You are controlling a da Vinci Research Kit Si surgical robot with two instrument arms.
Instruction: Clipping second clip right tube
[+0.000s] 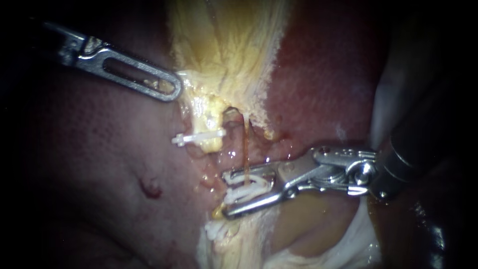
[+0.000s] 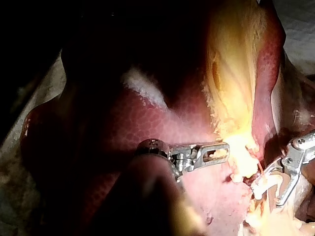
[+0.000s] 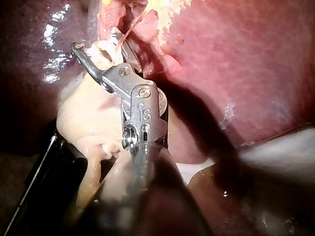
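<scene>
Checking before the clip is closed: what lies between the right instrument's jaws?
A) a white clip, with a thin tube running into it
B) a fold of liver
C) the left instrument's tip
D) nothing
A: in the endoscope view the right instrument holds a white clip between its jaws, and the thin tube runs down into that clip.

**Bright middle, black edges**

Light is pooling mid-field while the edges are sinking into black. Glare is flashing off my right instrument (image 1: pixel 225 195) and the white clip (image 1: pixel 249 190) gripped in its jaws. In my left wrist view the yellow tissue (image 2: pixel 236 64) is burning out; shadow is crossing the liver (image 2: pixel 147 128).
</scene>
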